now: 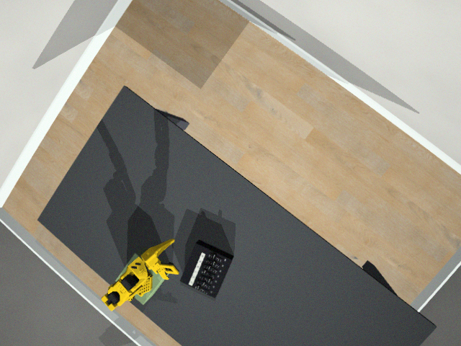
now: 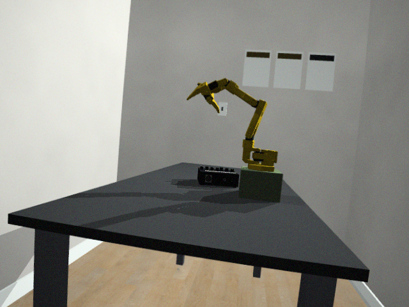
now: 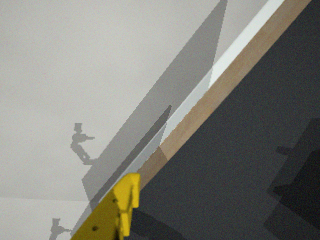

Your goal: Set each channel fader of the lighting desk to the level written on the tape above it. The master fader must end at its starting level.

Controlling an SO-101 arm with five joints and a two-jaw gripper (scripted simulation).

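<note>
The lighting desk (image 1: 207, 268) is a small black box on the dark table, with a white tape strip along one edge and several fader rows beside it. In the side view the lighting desk (image 2: 218, 175) shows small caps standing along its top. Fader levels are too small to read. My gripper (image 2: 202, 97) is open and empty, raised high above the table, well above the desk. From above, my gripper (image 1: 168, 254) points out from the arm's base, left of the desk. The wrist view shows only one yellow jaw tip (image 3: 122, 205), the table edge and the floor.
The arm stands on a green block (image 2: 261, 183) next to the desk, near the table's edge. Three white sheets (image 2: 288, 70) hang on the back wall. A small white wall plate (image 2: 223, 109) is behind the gripper.
</note>
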